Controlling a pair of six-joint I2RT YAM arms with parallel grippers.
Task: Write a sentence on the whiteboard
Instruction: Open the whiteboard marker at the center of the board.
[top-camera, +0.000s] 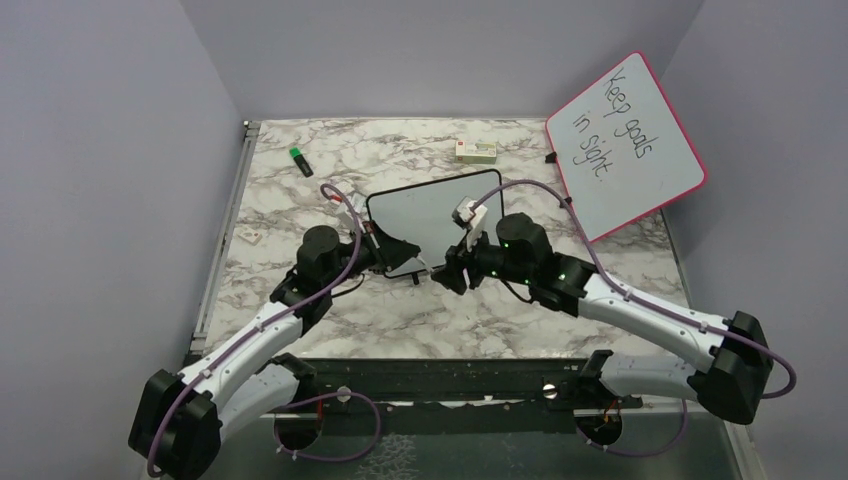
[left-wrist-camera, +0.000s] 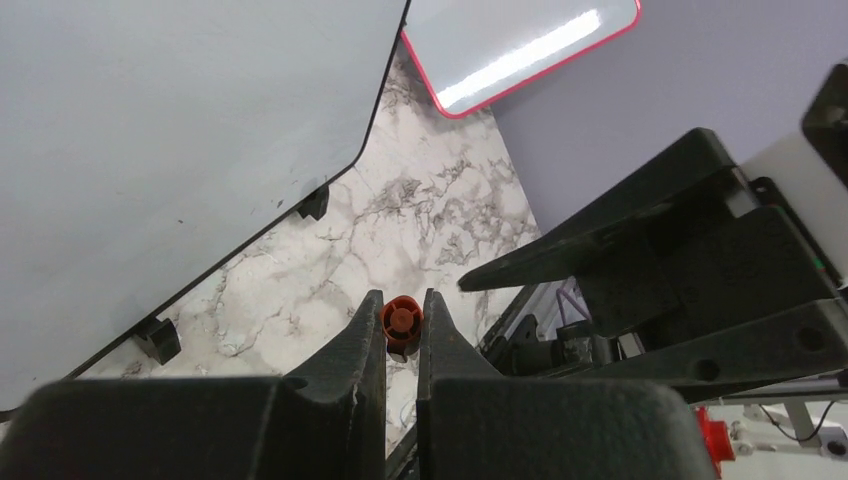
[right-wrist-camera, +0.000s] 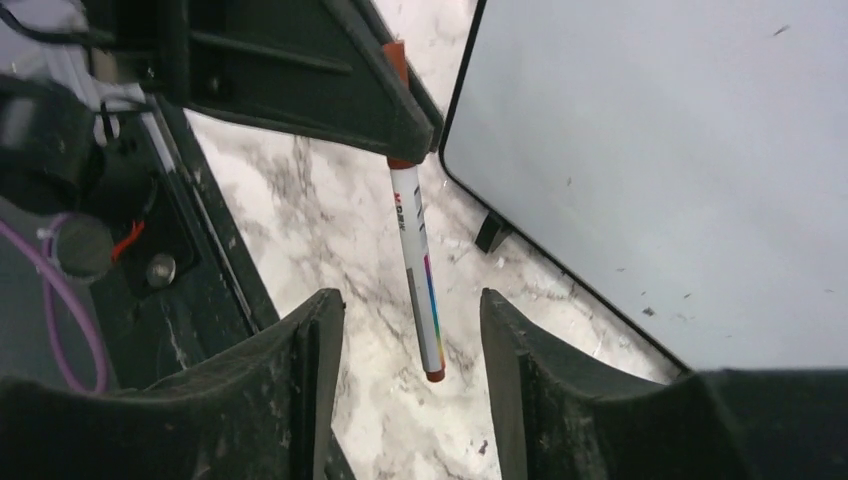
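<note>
The small black-framed whiteboard (top-camera: 430, 212) lies flat in the middle of the table. Its surface is blank in the left wrist view (left-wrist-camera: 170, 130) and in the right wrist view (right-wrist-camera: 680, 170); no red-brown sentence shows on it. My left gripper (left-wrist-camera: 402, 300) is shut on the red cap end of a white marker (left-wrist-camera: 402, 322), just off the board's near edge. In the right wrist view the marker (right-wrist-camera: 417, 270) sticks out from the left fingers (right-wrist-camera: 400, 110) into the gap of my open right gripper (right-wrist-camera: 410, 320), touching neither finger. Both grippers meet at the board's near edge (top-camera: 428, 270).
A larger pink-framed board (top-camera: 625, 145) reading "Keep goals in sight" leans at the back right. A green marker (top-camera: 301, 160) and a small box (top-camera: 476, 151) lie at the back. A small white piece (top-camera: 248, 237) lies at the left.
</note>
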